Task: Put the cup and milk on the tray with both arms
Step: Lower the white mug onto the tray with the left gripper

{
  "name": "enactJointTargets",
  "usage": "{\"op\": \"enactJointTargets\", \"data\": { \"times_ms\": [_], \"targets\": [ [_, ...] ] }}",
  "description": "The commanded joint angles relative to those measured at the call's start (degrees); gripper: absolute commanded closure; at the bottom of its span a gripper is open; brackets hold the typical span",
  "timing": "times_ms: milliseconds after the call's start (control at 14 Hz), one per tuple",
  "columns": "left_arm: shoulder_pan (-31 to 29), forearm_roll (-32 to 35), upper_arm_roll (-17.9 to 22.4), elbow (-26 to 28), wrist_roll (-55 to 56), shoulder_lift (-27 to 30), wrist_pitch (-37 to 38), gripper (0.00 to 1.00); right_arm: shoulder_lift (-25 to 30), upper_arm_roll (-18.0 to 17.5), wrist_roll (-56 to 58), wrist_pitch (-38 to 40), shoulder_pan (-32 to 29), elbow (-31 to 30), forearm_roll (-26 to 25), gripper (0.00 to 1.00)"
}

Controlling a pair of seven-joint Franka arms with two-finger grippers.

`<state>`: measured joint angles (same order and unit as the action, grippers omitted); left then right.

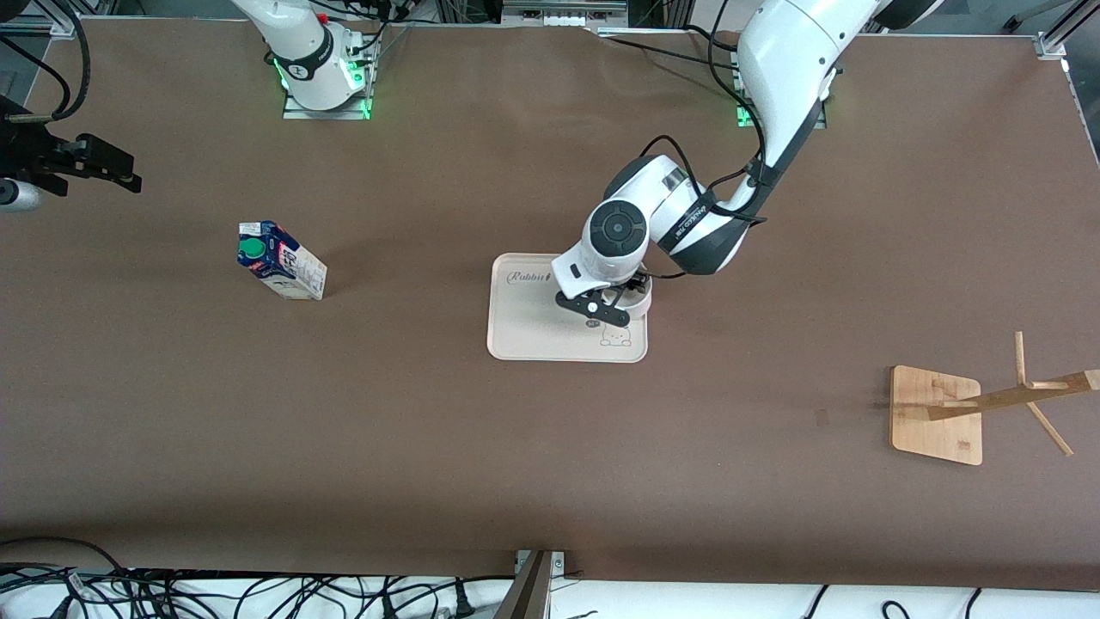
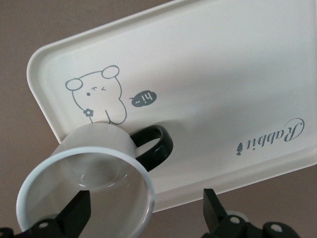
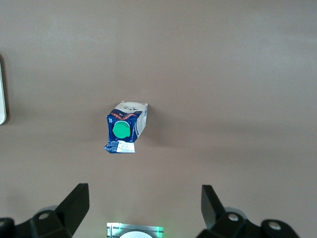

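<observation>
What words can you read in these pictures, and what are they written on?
"Rabbit" - in curly letters on the tray, with a tiny carrot drawn after it.
"hi~" - in a dark speech bubble beside the rabbit drawing on the tray.
"1L" - likely, on the milk near its green cap; the rest of the carton's print is too small to read.
Lettering on a dark band of the left arm is too small to read.
</observation>
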<state>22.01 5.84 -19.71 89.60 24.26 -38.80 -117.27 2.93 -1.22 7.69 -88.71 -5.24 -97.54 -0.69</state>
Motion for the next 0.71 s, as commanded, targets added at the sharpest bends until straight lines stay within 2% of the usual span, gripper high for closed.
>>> {"op": "enactJointTargets", "data": {
  "times_ms": [0,357,643],
  "targets": [
    [0.05,1.1,0.37,-1.09,0.52,1.36,1.25,0.0,-0.12,-0.63,-0.48,0.56,-0.65,0.77,0.34,0.0],
    [0.22,1.19,0.46,-0.39,0.44,0.92,1.34,0.0,-1.35,-0.98,-0.13,3.19,-0.47,0.77,0.52,0.0],
    [0.66,1.19,-0.33,-0.21,-0.35,0.92,7.56,0.0,-1.43,-1.07,0.04,6.45,0.06,0.95,0.78,0.0]
  ]
}}
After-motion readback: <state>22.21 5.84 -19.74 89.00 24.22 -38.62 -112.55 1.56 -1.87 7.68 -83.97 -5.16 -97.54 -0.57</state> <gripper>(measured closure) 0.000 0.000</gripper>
